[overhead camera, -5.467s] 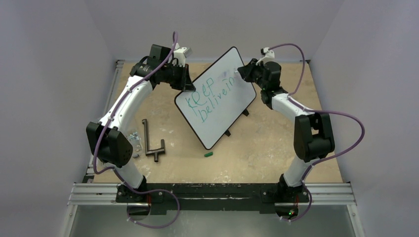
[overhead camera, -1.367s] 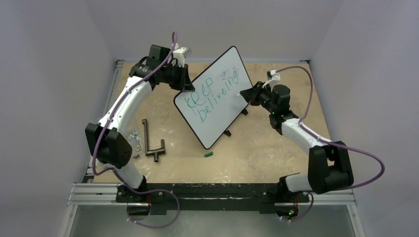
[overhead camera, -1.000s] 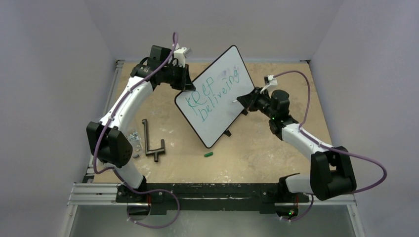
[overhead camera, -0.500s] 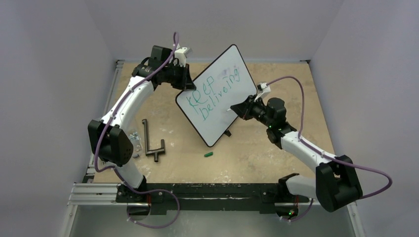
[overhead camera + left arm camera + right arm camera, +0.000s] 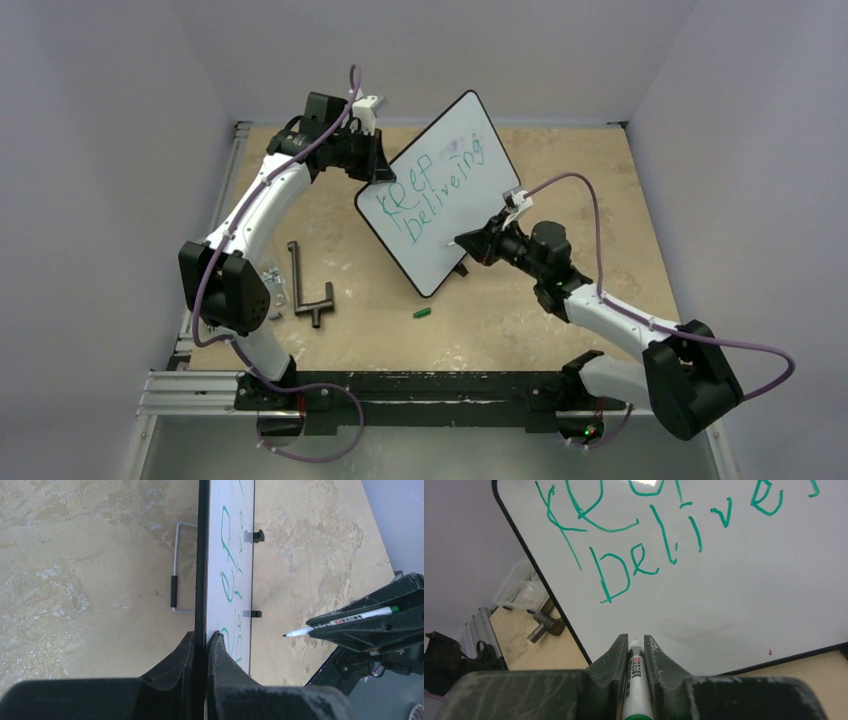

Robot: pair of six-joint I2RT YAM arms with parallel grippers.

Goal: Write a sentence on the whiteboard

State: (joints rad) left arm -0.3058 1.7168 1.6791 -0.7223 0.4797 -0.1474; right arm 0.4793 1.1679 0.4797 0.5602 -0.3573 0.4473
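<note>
The whiteboard [image 5: 455, 215] stands tilted on the table, with my left gripper [image 5: 380, 168] shut on its upper left edge. In the left wrist view the board [image 5: 235, 555] is edge-on, clamped in that gripper [image 5: 202, 634]. The sentence [image 5: 432, 185] is green lettering in two lines, "Keep" above "Deliveing" [image 5: 649, 555]. My right gripper [image 5: 468, 243] is shut on a white marker [image 5: 635, 680] with its tip forward. It points at the blank lower part of the board [image 5: 734, 610]. The marker [image 5: 340, 621] tip stands a short gap off the surface.
A dark metal T-shaped pipe piece [image 5: 305, 285] and a small clear box of bits [image 5: 270, 283] lie left of the board. A green marker cap [image 5: 422, 312] lies on the table in front. The board's wire stand [image 5: 176, 570] sticks out behind it.
My right gripper has carried the marker from the right end of the second line down and left to the blank area below the writing. The left gripper and board have stayed put.
</note>
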